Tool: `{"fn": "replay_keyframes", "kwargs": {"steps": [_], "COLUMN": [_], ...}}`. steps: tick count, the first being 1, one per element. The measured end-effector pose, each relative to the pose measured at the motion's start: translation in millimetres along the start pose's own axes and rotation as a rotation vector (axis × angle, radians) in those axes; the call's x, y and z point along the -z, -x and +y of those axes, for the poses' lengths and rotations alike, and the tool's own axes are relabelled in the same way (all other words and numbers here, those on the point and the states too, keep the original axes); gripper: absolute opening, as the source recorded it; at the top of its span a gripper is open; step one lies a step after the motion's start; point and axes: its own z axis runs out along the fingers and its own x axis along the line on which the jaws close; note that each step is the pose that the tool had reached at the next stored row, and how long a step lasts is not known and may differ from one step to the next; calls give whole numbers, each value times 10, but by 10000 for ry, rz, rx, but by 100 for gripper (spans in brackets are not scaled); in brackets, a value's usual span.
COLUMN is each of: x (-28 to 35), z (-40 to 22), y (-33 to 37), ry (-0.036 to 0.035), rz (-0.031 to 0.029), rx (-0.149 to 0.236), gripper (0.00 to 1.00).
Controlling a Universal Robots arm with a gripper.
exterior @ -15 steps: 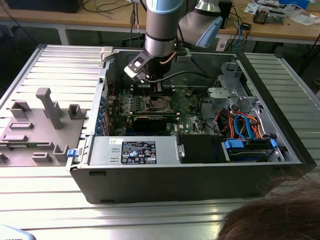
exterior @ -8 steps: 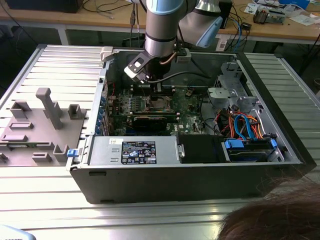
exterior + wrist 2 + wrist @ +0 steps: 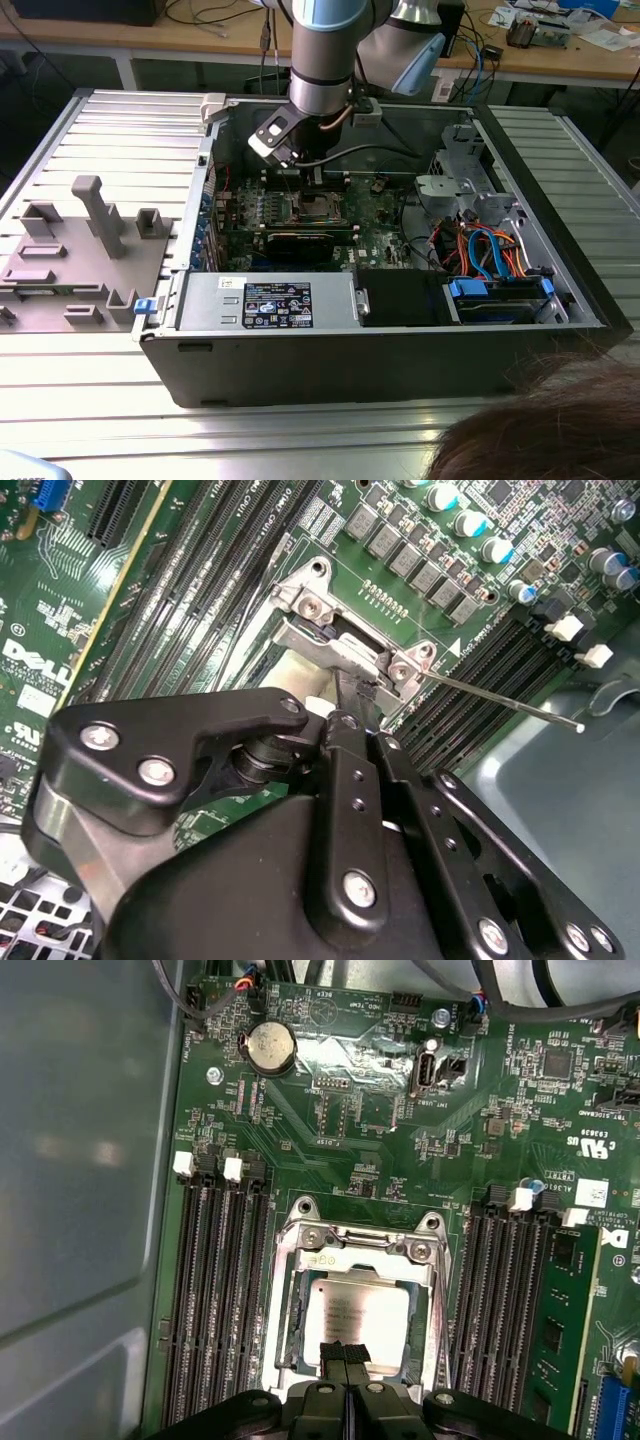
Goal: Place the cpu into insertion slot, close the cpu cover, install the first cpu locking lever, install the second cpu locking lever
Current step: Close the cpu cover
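A black label [image 3: 277, 304] with white symbols and small print lies on the power supply [image 3: 200, 300]. White silkscreen lettering [image 3: 600, 1143] dots the green motherboard [image 3: 370, 1150], which also bears a white sticker [image 3: 592, 1193]. The cpu [image 3: 350, 1315] carries faint engraving.

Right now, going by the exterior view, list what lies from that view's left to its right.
From the exterior view's left: grey fixture plate → blue clip → insertion slot → blue and orange cables.
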Motion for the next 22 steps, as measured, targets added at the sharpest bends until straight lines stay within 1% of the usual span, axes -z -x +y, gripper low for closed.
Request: {"fn": "replay_keyframes", "kwargs": {"steps": [22], "x": [-39], "z": [-3], "y": [0], "ry": [0], "rz": [0], "rx": [2], "gripper": [11]}}
